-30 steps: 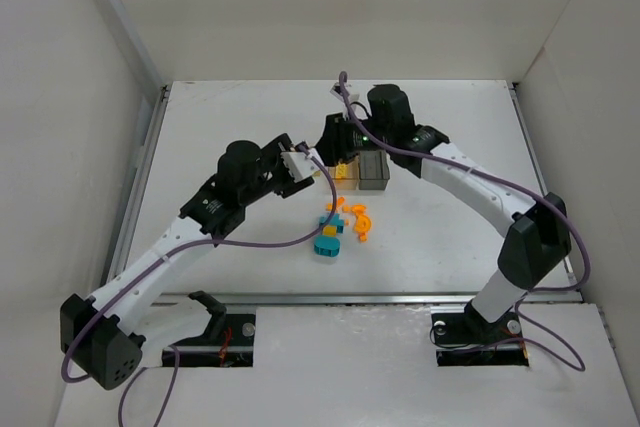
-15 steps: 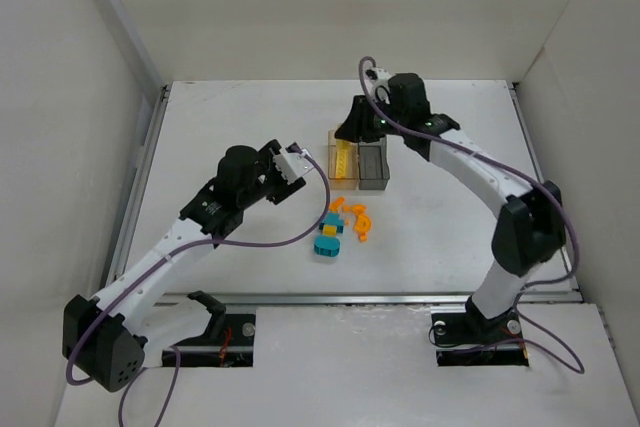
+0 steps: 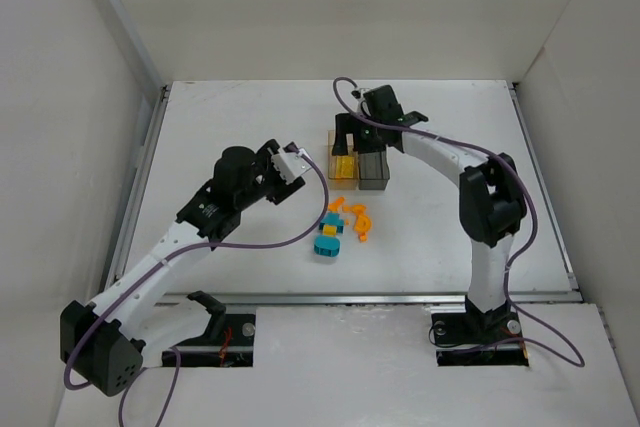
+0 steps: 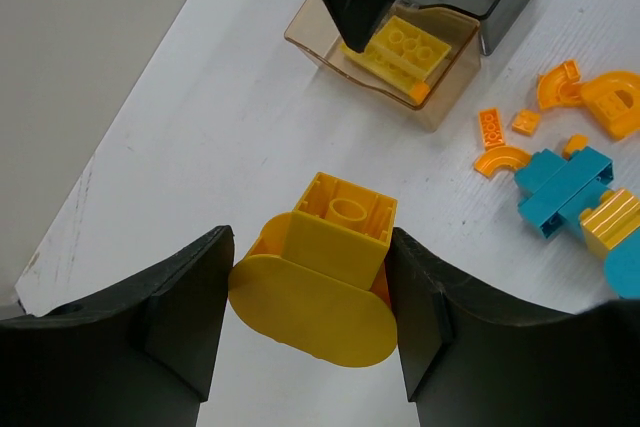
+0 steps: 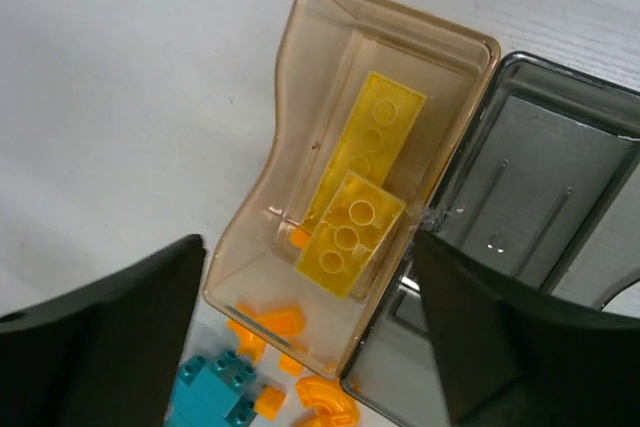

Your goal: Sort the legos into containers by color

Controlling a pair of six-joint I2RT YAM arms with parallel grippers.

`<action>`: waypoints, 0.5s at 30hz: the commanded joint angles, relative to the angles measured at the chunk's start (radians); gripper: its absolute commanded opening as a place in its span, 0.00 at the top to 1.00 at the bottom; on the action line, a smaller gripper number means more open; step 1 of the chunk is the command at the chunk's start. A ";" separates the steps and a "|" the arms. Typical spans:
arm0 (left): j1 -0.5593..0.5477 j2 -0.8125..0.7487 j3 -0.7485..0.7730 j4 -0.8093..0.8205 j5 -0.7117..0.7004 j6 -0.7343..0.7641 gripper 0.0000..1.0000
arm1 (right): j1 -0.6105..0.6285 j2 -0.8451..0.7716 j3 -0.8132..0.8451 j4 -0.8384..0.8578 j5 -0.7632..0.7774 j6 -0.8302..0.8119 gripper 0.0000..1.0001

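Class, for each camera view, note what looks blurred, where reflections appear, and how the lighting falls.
Right wrist view: the right end effector has dark, blurred fingers; the amber bin is sharp; pale reflections streak the grey bin. Left wrist view: the left end effector has fairly sharp fingers, the held yellow lego crisp. Top external view: even light, faint shadows, tiny loose legos.
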 commanded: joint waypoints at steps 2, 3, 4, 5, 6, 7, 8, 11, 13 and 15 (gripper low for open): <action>0.000 -0.029 0.000 0.071 0.036 -0.001 1.00 | 0.015 -0.067 0.059 0.003 -0.053 -0.039 0.04; 0.000 -0.039 0.000 0.082 0.036 0.008 1.00 | 0.015 -0.080 0.059 0.003 -0.069 -0.039 0.04; 0.000 -0.039 -0.010 0.112 0.036 0.026 1.00 | 0.015 -0.096 0.049 0.003 -0.115 -0.039 0.04; 0.000 -0.039 -0.010 0.132 0.036 0.036 1.00 | 0.015 -0.142 0.036 0.003 -0.147 -0.039 0.04; 0.000 -0.048 -0.020 0.157 0.036 0.036 1.00 | 0.015 -0.173 0.022 0.023 -0.184 -0.021 0.04; 0.000 -0.057 -0.020 0.207 0.025 0.045 1.00 | 0.015 -0.210 0.000 0.089 -0.257 -0.004 0.04; 0.000 -0.057 -0.032 0.232 0.025 0.054 1.00 | 0.026 -0.284 -0.051 0.133 -0.293 0.021 0.04; 0.000 -0.075 -0.043 0.306 0.025 0.066 1.00 | 0.064 -0.388 -0.112 0.265 -0.350 0.124 0.04; 0.000 -0.075 -0.053 0.317 0.049 0.088 1.00 | 0.100 -0.388 -0.087 0.266 -0.350 0.124 0.04; 0.000 -0.066 -0.053 0.317 0.059 0.088 1.00 | 0.144 -0.388 -0.057 0.266 -0.370 0.133 0.04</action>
